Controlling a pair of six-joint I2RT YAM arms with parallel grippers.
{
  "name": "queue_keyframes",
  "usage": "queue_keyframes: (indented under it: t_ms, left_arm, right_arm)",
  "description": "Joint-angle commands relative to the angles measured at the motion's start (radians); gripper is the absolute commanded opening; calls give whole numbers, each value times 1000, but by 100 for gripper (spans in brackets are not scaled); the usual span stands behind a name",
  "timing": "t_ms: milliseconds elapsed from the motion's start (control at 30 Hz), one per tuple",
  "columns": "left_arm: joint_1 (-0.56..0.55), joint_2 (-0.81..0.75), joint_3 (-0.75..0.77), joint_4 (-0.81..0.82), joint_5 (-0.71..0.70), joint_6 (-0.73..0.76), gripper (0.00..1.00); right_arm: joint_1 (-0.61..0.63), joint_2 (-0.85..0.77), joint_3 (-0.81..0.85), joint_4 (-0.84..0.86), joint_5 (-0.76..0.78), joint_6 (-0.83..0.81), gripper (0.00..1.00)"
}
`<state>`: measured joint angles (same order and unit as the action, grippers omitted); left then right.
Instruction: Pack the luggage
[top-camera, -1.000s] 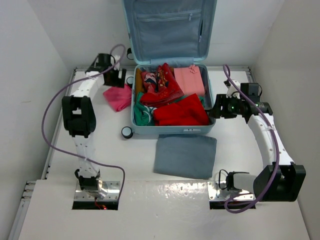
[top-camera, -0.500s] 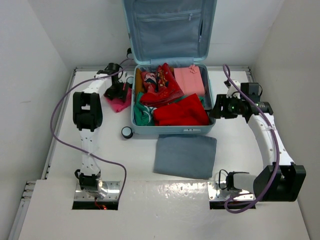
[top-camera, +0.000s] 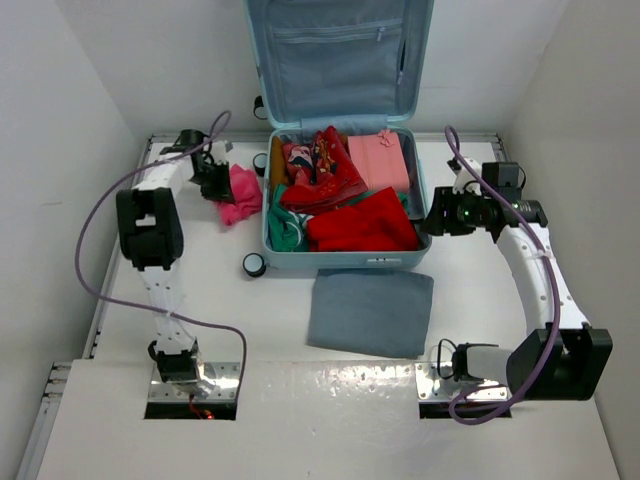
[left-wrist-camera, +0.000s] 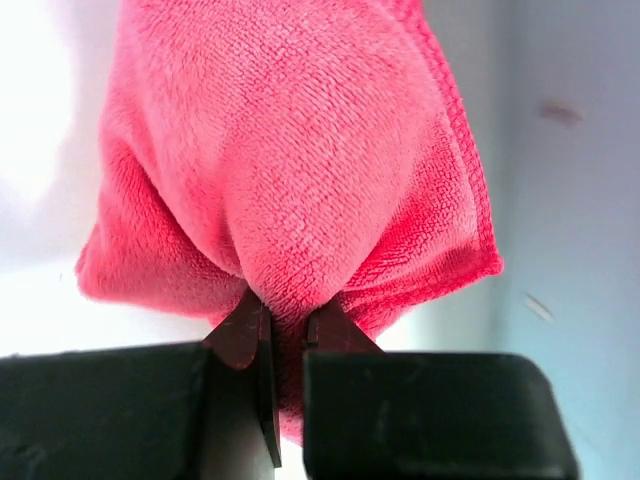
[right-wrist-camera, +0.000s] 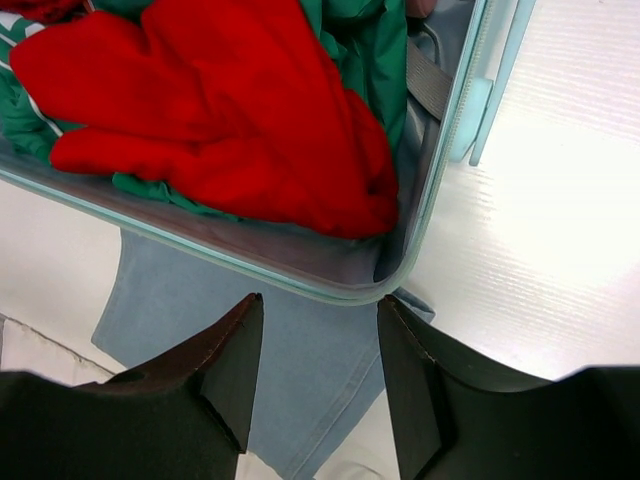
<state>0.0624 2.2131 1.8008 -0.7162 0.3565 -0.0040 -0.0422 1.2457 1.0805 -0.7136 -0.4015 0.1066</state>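
At the back left of the counter, just beside the left wall of the luggage, I find the left fingers clamped shut on a pink plush towel. The left wrist view shows the tips pinching only a narrow fold at one edge, with the bulk of the cloth bunched beyond them. The luggage, a pale blue hard-shell suitcase, lies open at the back centre of the counter, with its lid standing upright behind it. Its tray is heaped with red garments, green cloth and a pink folded item. The right fingers stand apart with nothing between them, hovering over the case's near right corner. A grey folded cloth lies on the counter against the case's front wall, not yet packed. My concerns are these. The grip is shallow and the pile soft, so I judge that the towel could slide out during the carry. The hanging bulk could snag on the case rim if the lift is too low. The tray is already full, so a towel dropped on top may spill over the edge or foul the lid at closing. The right fingers sit close to the rim and could strike it if they move carelessly.
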Motion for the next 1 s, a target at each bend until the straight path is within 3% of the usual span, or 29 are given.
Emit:
queue_keyframes:
  t_ms: [0, 100, 233, 400, 600, 767, 867, 967]
  left_arm:
    - [31, -263, -35, 190, 266, -31, 0]
    - [-12, -401, -15, 244, 370, -17, 0]
    - [-117, -463, 49, 244, 403, -17, 0]
    - [-281, -466, 89, 244, 311, 5, 0]
    - [-366, -235, 237, 230, 63, 7, 0]
    - [-433, 38, 368, 63, -142, 85, 0]
    - [-486, 218, 428, -64, -240, 197, 15]
    - [-507, 260, 388, -97, -251, 206, 34]
  right_arm:
    - [7, -23, 19, 0, -19, -22, 49]
    - [4, -54, -10, 17, -14, -16, 49]
    - [-2, -81, -39, 31, -16, -4, 49]
    - [-12, -112, -65, 40, -17, 11, 49]
    - [-15, -131, -68, 31, -14, 16, 49]
    - [-16, -129, -48, 3, -7, 5, 49]
    - [-16, -114, -31, 2, -7, 4, 49]
    - [-18, -103, -19, 3, -13, -2, 49]
